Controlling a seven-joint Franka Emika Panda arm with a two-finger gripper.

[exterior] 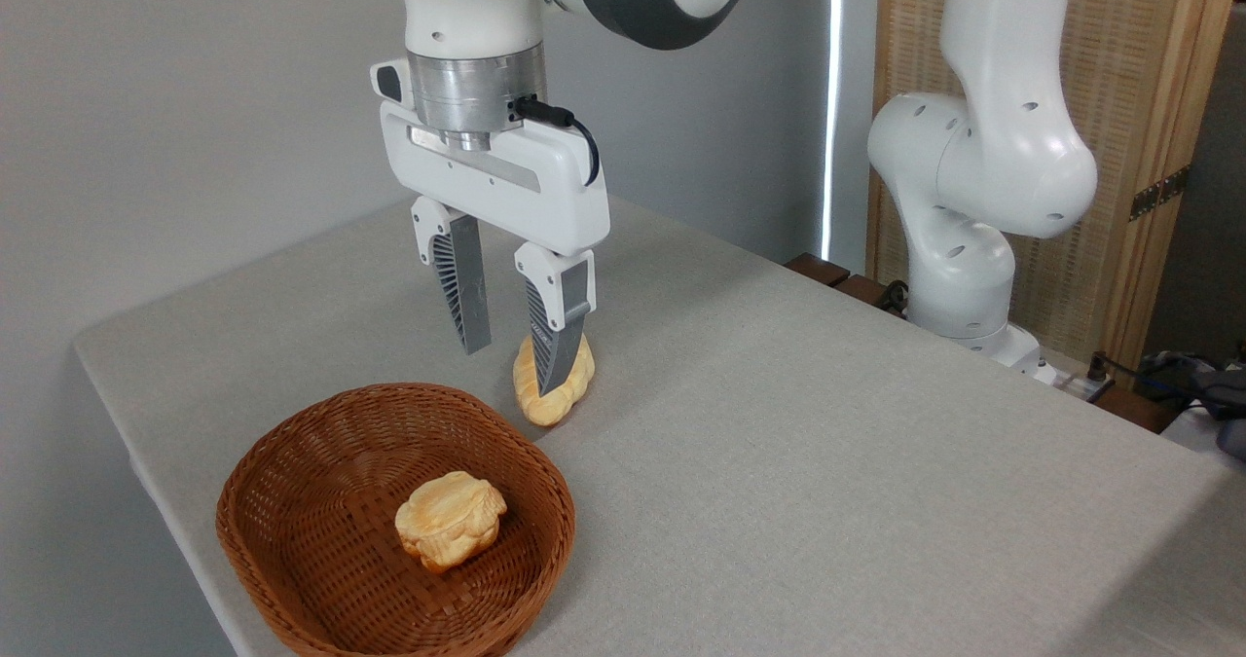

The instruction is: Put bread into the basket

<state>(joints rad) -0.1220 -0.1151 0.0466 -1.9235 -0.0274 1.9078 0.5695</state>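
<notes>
Camera view showed you one bread (pixel 555 394) on the table (pixel 827 462), one basket (pixel 292 462) near its front edge holding one bun (pixel 450 521), and one gripper (pixel 511 350), fingers apart.

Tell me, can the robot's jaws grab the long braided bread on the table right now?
Probably yes. The open gripper hangs right by the bread, nothing covers it, and the basket sits clear to one side.

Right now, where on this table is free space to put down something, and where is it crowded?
The table is bare on the right, between the braided bread and the arm's base, and along the back left behind the open gripper. The front left is crowded: basket holding a bun, with the bread close behind it.
</notes>
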